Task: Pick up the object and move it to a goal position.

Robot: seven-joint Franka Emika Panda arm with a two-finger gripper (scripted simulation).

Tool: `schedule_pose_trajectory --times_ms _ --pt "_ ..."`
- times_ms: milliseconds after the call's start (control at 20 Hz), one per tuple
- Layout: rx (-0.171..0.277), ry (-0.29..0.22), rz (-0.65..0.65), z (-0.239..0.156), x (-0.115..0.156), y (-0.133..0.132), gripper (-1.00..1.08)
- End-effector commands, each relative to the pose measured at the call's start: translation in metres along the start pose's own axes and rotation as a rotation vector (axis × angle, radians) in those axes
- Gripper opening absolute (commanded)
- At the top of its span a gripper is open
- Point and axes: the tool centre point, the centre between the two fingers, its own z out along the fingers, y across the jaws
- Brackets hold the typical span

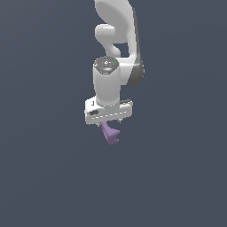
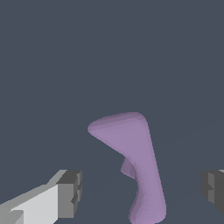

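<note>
The white Franka Panda arm (image 1: 116, 53) hung down from the upper edge of the exterior view, its wrist cylinder upright and its flat white hand block tilted slightly, lower toward the exterior view's left. The gripper (image 1: 108, 125) pointed downward beneath that block; in the exterior view its fingers were almost wholly concealed by the block, with only small nubs showing at its lower edge. The small matte lilac-purple curved piece (image 1: 110, 134) showed directly below the hand block, its upper end running up under the block and its hooked tip turned toward the exterior view's right. In the wrist view the same piece (image 2: 133, 162) lay between the two grey-padded fingers (image 2: 70, 192), and clear gaps of background separated it from each pad; the gap to the finger on the white mount was the wider, and the other finger was cut off by the frame edge. The jaws were therefore spread apart with neither pad in contact with the piece. The piece presented a broad, rounded end, a narrow waist with a small side bump, and a rounded lower lobe near the frame edge. The plain dark slate-grey ground (image 1: 44, 177) filled the rest of both views without any visible border, wall or other item, leaving open room on every side of the arm and piece. Whether the piece rested on the ground could not be told from either view.
</note>
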Motion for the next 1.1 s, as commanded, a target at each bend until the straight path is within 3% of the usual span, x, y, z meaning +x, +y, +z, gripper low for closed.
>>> schedule_pose_trajectory --times_ms 0,500,1050 --pt "0.002 -0.005 -0.058 0.004 -0.003 -0.001 1.00" --pt "0.007 -0.017 -0.199 0.013 -0.012 -0.003 1.00" --pt "0.008 -0.018 -0.213 0.023 -0.013 -0.004 1.00"
